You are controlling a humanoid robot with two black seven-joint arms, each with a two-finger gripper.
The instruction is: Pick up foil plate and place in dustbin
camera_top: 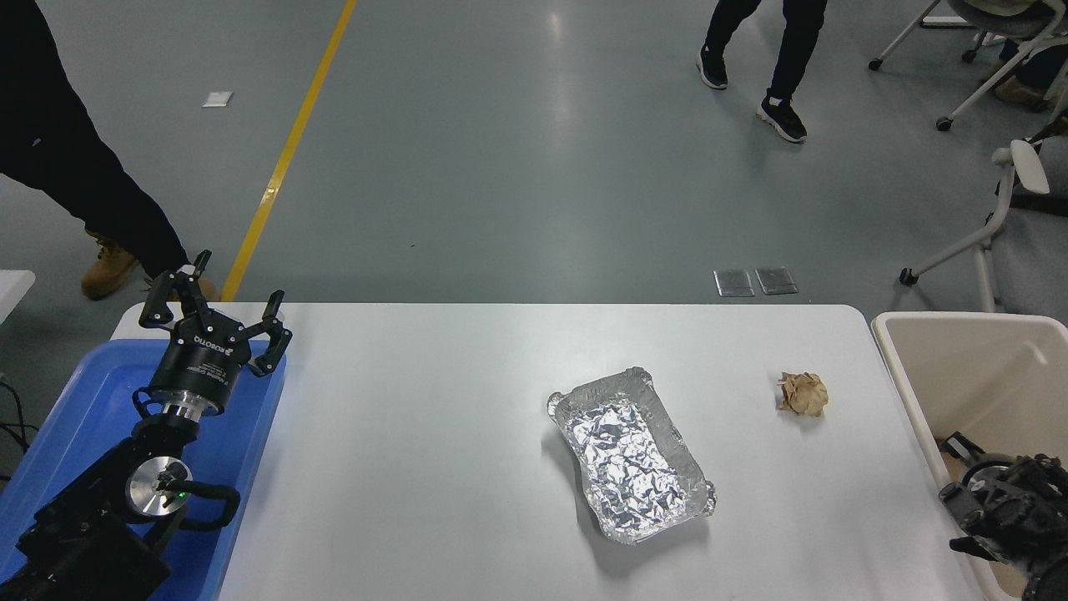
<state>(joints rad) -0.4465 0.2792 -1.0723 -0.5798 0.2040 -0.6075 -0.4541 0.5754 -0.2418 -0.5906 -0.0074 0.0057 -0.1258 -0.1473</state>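
Nothing is done yet: I see the foil plate untouched mid-worktop, the dustbin off right, my left pincer spread wide, the right pincer perhaps shut, I cannot tell.

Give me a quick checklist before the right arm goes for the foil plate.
1. Foil plate lies flat on the white table, nothing on it: ok.
2. Crumpled brown paper ball sits apart from the plate, to its right: ok.
3. Dustbin at the table's right end, open on top: ok.
4. Right gripper low at the right edge over the bin, finger state: cannot tell.
5. Left gripper parked open above the blue tray, away from the plate: ok.
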